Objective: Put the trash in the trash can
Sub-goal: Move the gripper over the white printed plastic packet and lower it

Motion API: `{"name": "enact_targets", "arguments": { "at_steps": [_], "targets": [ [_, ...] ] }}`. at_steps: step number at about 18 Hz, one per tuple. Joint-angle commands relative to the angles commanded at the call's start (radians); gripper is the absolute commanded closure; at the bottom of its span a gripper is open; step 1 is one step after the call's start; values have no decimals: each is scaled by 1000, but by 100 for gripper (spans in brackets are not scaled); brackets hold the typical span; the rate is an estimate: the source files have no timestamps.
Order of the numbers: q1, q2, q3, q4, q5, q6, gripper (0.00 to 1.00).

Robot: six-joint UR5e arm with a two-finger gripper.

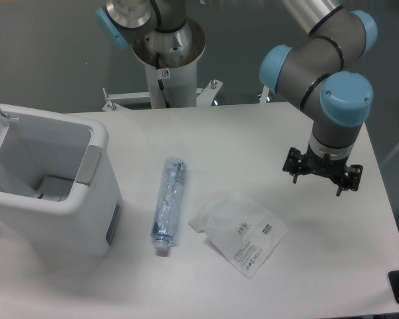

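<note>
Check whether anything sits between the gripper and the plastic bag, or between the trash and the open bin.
Nothing visible blocks either path. The gripper hangs above bare table right of the plastic bag. The crushed bottle lies between the bag and the trash can, flat on the table, and the can's lid is open.

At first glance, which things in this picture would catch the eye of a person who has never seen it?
Probably the big white trash can at the left edge of the table, its lid open. Next, the two pieces of trash on the table beside it: a crushed plastic bottle lying near the middle, and a crinkled plastic bag flat to the right of it. The gripper hangs above the right side of the table, holding nothing.
</note>
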Motion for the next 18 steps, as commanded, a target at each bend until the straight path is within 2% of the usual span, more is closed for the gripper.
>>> {"name": "enact_targets", "arguments": {
  "at_steps": [6,8,11,12,15,18],
  "targets": [
    [-3,-11,-6,2,2,-6,0],
    [1,-11,-30,3,-2,-9,0],
    [-3,-9,-73,53,-2,-12,0],
    [-6,-15,-83,73,-2,-14,0],
    [-41,-52,-83,77,-2,-31,0],
    [-89,-86,-69,77,-3,-124,0]
  ]
}}
